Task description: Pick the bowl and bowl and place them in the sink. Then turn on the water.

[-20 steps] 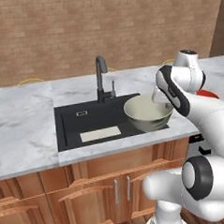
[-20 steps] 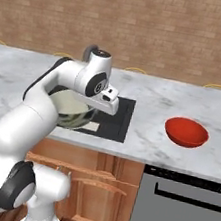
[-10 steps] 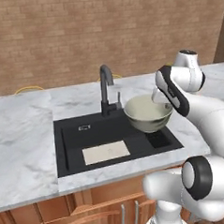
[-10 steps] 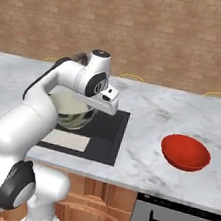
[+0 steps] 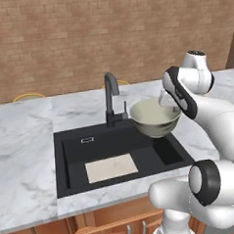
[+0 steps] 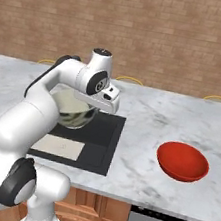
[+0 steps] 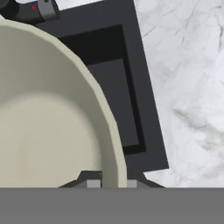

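Pincer (image 7: 110, 183) pinching the rim of the cream bowl (image 5: 155, 117), one finger inside the wall, one outside; seen clearly from the hand camera, where the rim passes between the two tips. A rim grip suits a deep bowl too wide to span, and it leaves the bowl hanging mostly level, mouth up.

Directly beneath the pincer and bowl: the right end of the black sink (image 5: 74, 183). Bowl is held clear above the basin, not touching floor or walls, so it looks like the carry is done and lowering is what remains.

Just beyond the bowl, on its far side from the pincer: the faucet (image 5: 111, 100), close to the bowl rim. Descent probably needs care not to clip it. No stream visible at the spout.

On the sink floor, further from the pincer than the bowl: a pale flat mat (image 5: 112, 167).

Well off to the pincer's other side, on the marble counter (image 6: 144, 163): the red bowl (image 6: 182, 161), upright, untouched, second to fetch.
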### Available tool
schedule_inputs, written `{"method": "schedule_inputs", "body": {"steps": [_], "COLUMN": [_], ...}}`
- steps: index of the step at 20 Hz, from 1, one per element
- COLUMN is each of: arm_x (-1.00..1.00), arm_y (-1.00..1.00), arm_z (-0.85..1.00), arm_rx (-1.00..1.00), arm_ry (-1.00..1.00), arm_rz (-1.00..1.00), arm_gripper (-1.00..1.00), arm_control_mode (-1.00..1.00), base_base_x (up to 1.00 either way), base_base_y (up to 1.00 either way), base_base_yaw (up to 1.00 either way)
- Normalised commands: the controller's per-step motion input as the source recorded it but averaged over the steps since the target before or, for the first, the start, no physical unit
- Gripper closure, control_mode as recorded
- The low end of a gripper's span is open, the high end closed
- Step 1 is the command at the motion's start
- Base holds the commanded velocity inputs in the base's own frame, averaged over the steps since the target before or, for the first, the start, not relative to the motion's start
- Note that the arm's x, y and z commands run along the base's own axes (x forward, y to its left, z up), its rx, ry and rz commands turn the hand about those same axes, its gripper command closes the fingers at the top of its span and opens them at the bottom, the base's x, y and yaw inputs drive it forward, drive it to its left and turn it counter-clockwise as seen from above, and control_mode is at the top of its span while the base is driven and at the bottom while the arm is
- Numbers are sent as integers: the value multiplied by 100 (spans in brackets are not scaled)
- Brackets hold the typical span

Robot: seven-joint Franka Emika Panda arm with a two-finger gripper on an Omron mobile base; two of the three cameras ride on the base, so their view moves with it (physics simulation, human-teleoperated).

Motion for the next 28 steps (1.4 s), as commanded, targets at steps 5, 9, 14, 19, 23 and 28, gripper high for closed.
{"method": "schedule_inputs", "body": {"steps": [5, 9, 14, 19, 23, 28], "arm_x": [0, 0, 18, 41, 34, 27], "arm_y": [0, 0, 43, 80, 58, 43], "arm_z": [0, -7, -62, -73, -74, -82], "arm_rx": [0, 0, 0, -1, 0, 0], "arm_ry": [0, 0, 0, 0, 4, 1], "arm_rz": [0, 0, 0, 0, 0, 0], "arm_gripper": [100, 100, 100, 100, 100, 100], "arm_control_mode": [100, -100, -100, -100, -100, -100], "base_base_x": [10, 0, 0, 0, 0, 0], "base_base_y": [-10, 0, 0, 0, 0, 0], "base_base_yaw": [0, 0, 0, 0, 0, 0]}}
